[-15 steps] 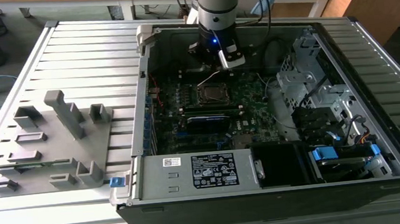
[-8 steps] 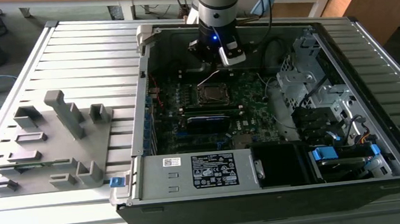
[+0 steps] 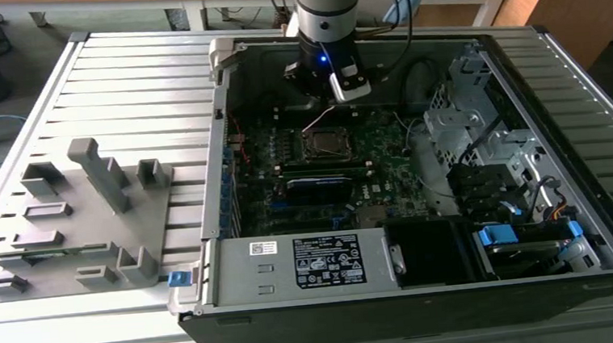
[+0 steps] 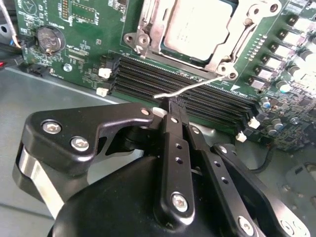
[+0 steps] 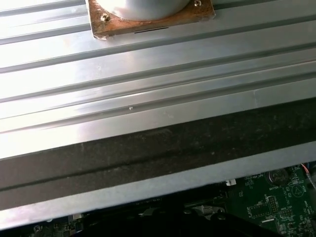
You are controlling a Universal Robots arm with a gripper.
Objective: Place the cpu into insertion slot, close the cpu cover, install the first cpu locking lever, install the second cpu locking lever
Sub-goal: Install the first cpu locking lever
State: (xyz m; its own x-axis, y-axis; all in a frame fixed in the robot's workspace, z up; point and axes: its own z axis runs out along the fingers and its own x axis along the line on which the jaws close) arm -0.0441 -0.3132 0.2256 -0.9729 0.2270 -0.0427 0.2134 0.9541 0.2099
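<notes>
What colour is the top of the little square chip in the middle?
The cpu has a dull silver-grey metal top, seen best in the second wrist view.

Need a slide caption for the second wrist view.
Gripper fingers pinch a thin locking lever beside the socket, cpu seated under the cpu cover.

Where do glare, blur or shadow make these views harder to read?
Exterior view: the case interior is dim around the insertion slot, and the ribbed table is bright. Second wrist view: the gripper looms soft and close, and the cpu top shines. First wrist view: pale sheen on the ribbed metal, with a dark band below.
</notes>
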